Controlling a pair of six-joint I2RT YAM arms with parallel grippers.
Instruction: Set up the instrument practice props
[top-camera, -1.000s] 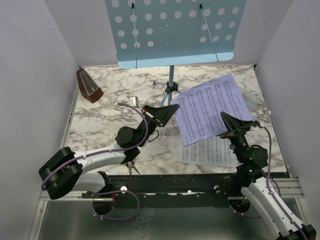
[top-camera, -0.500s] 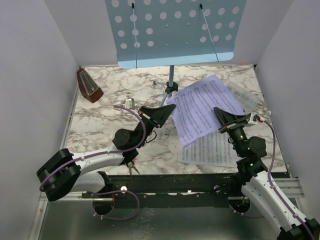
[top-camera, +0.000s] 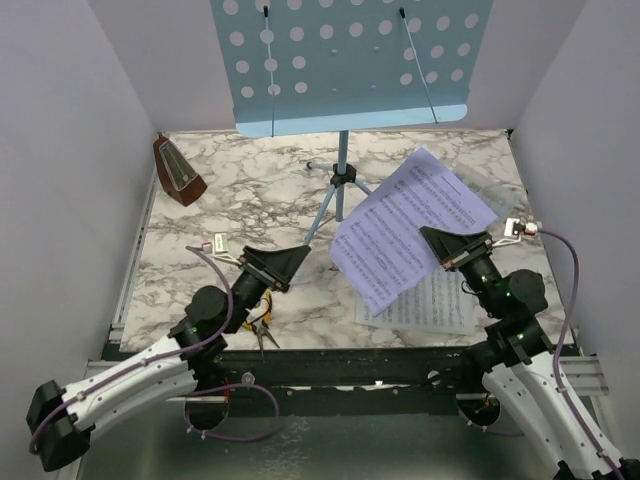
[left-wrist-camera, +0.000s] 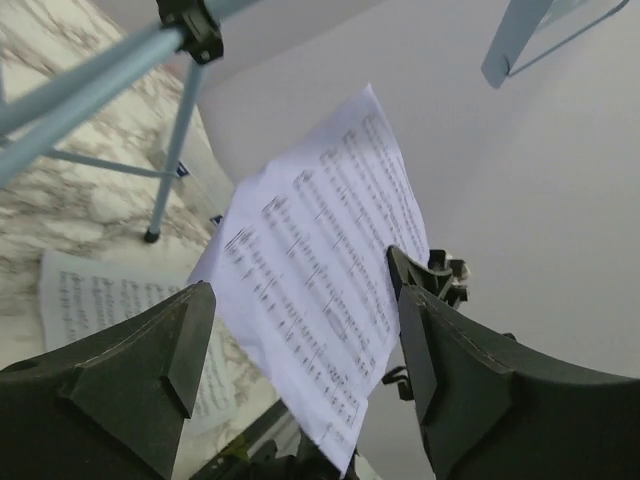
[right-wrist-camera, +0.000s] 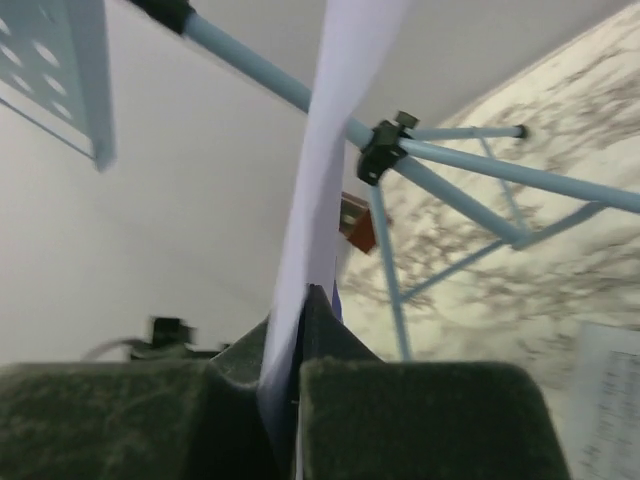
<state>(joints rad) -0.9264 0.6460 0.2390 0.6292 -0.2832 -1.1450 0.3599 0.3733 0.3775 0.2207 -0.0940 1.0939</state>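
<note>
Fingers of the right gripper (top-camera: 452, 252) are clamped together on one edge of the pale printed sheet of music (top-camera: 400, 235), holding it tilted above the marbled tabletop (top-camera: 230, 200), probably ready to go onto the light blue perforated tripod music stand (top-camera: 350, 60) just beyond. The left gripper (top-camera: 275, 265) hangs apart and empty, leaving the sheet to one arm. The small brown pyramid metronome (top-camera: 178, 172) stands in the far left corner.

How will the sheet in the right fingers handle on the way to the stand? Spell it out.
Probably floppy: the sheet of music is pinched at one edge by the right fingers and curves above them in the wrist view. Likely very light, so quick moves may flutter it. It could crease at the pinch.
</note>
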